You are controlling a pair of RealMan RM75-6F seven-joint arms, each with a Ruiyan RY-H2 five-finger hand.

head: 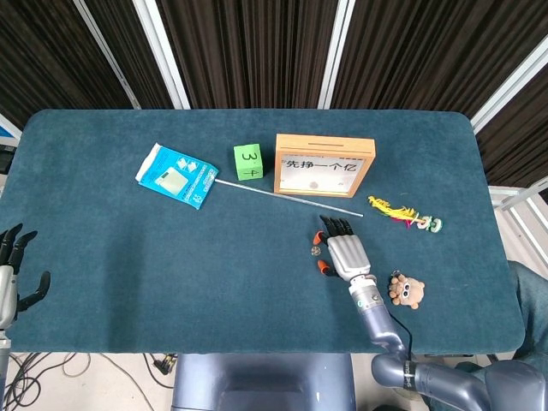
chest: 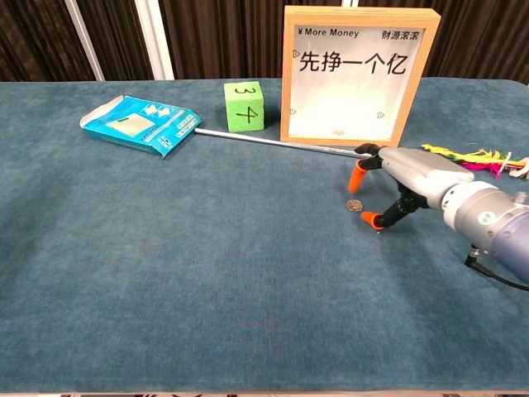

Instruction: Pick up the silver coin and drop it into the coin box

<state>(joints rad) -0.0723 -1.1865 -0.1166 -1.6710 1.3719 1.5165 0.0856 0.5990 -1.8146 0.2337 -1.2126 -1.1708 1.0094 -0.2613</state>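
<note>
The silver coin (head: 315, 251) (chest: 355, 205) lies flat on the blue cloth, in front of the wooden coin box (head: 324, 165) (chest: 356, 76). My right hand (head: 343, 253) (chest: 411, 175) hovers just right of the coin with its orange-tipped fingers (chest: 355, 174) spread above it and the thumb tip low beside it. Nothing is held in that hand. At the table's near left edge my left hand (head: 12, 272) stays open, fingers apart, far from the coin.
A thin metal rod (head: 287, 198) (chest: 273, 144) runs in front of the box. A green foam cube (head: 248, 161) and a blue packet (head: 175, 175) lie to the left. Yellow and pink feathers (head: 396, 210) and a small plush toy (head: 406, 290) lie to the right.
</note>
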